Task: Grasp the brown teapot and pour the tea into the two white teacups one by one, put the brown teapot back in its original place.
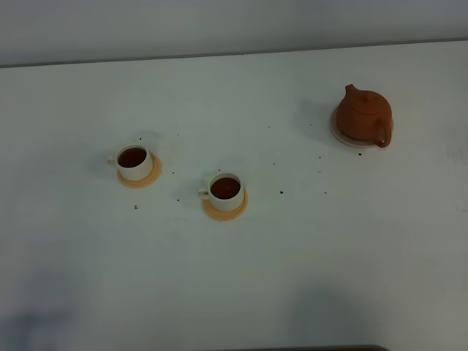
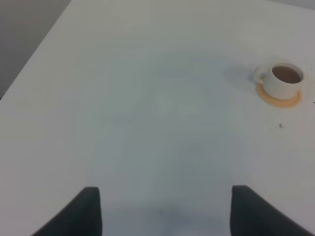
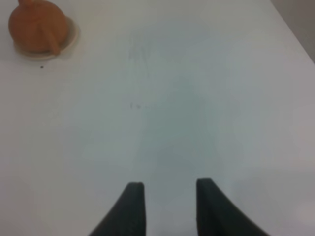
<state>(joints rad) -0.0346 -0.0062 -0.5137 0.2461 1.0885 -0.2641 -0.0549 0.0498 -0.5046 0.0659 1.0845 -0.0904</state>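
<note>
**Teapot home, cups full**

On the white tabletop [image 1: 241, 278], the brown teapot [image 1: 363, 115] sits on its pale saucer [image 1: 338, 131], its original place, well apart from both claws. The two white teacups [image 1: 134, 162] [image 1: 225, 191] rest on orange coasters [image 1: 224, 212], dark tea inside, so pouring looks done. The left claw [image 2: 165, 209] hangs released; the right claw [image 3: 167, 206] stands parted, grasping nothing.

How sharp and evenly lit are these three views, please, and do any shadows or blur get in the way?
Exterior high: soft but readable; brown teapot and both white teacups clear, dark shadow patches along the table's near edge. Left wrist: evenly lit, claw tips blurred. Right wrist: blurriest, teapot smeared, claw fingers fuzzy-edged.
</note>
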